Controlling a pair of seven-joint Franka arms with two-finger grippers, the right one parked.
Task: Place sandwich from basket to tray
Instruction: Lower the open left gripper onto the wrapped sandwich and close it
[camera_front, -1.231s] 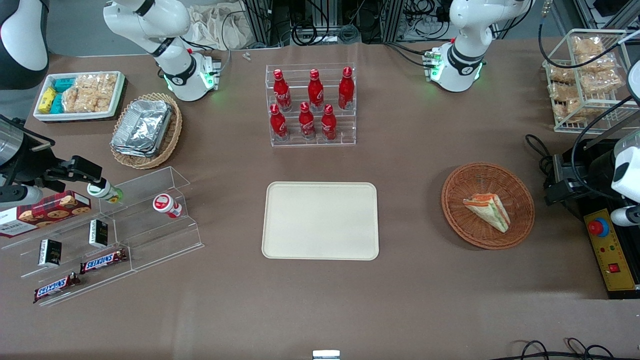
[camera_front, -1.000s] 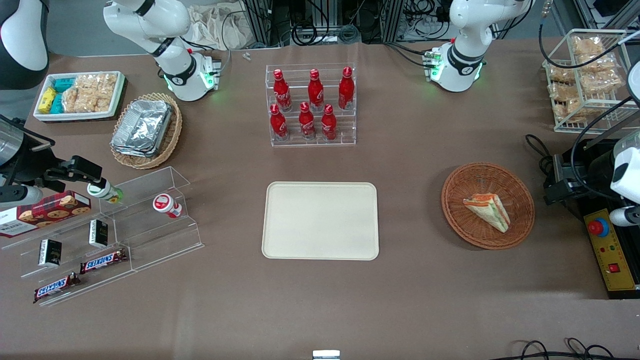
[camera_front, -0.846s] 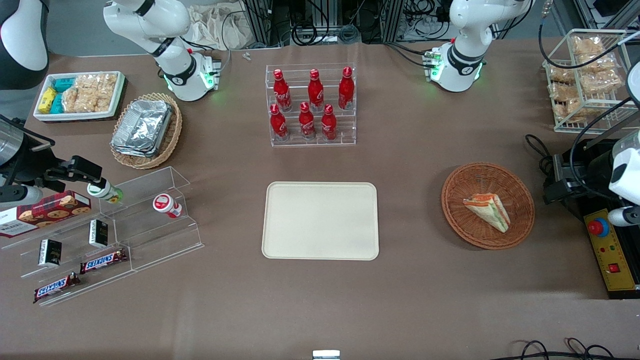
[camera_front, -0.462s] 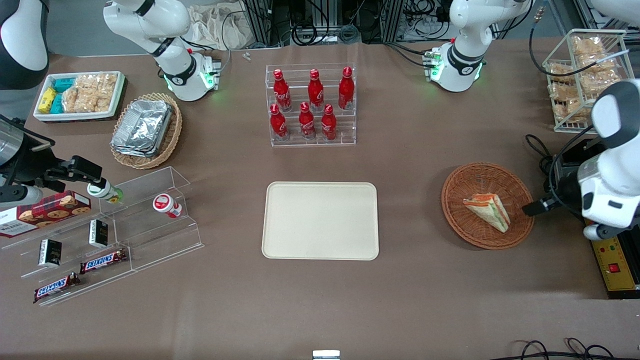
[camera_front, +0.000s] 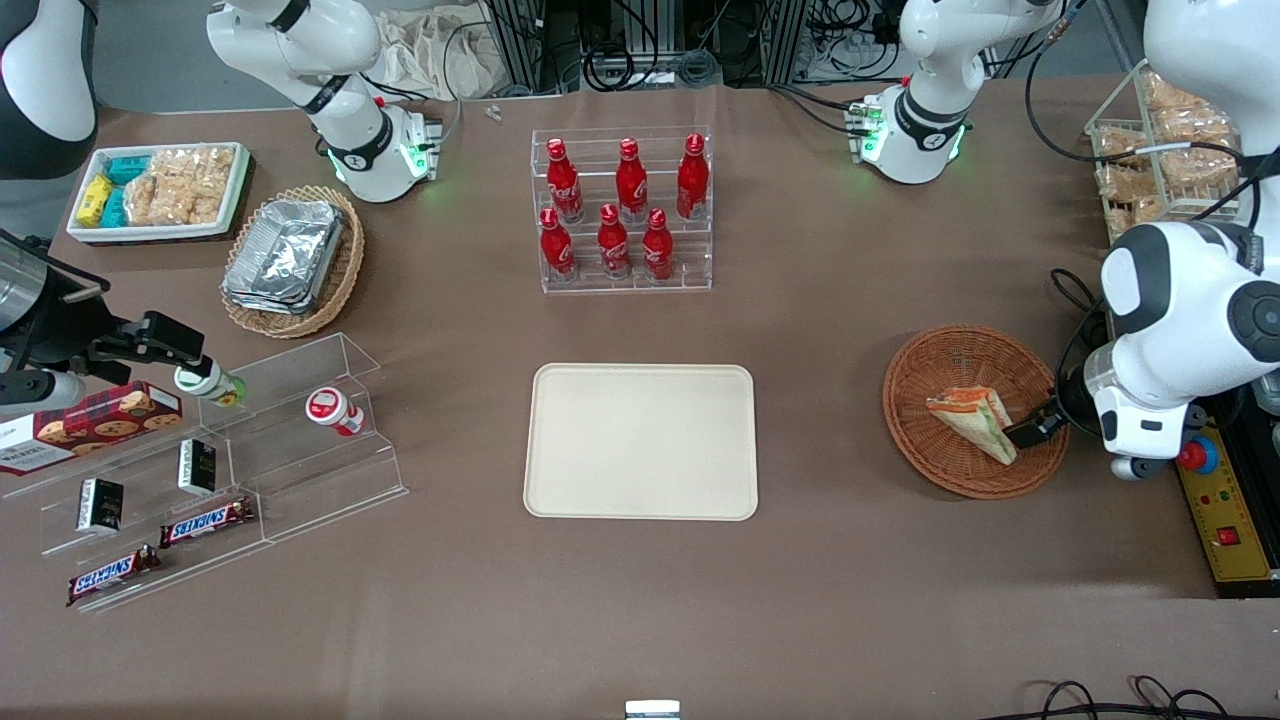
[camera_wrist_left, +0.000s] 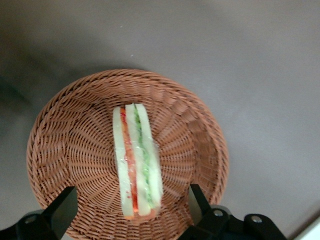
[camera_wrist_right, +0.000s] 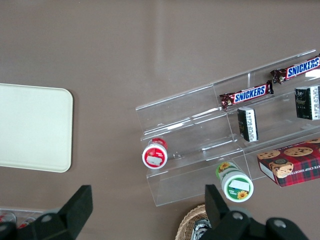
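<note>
At the front view's right edge the gripper (camera_wrist_left: 131, 220) hangs over the basket (camera_front: 935, 470), fingers (camera_wrist_left: 62, 210) spread wide either side of the sandwich (camera_wrist_left: 136, 160), touching nothing.

My claw (camera_front: 1030, 432) hangs over a brown surface (camera_front: 850, 600), just above the basket (camera_front: 940, 470) that sits on it (reddish-brown wicker). The cream tray (camera_front: 640, 441) lies flat well off toward the parked arm's end. Farther from the front camera than my claw stands a clear rack of red bottles (camera_front: 622, 212). Far toward the parked end sit a tan basket of foil trays (camera_front: 292, 260), a white snack tray (camera_front: 160, 190) and clear stepped shelves (camera_front: 300, 460).
</note>
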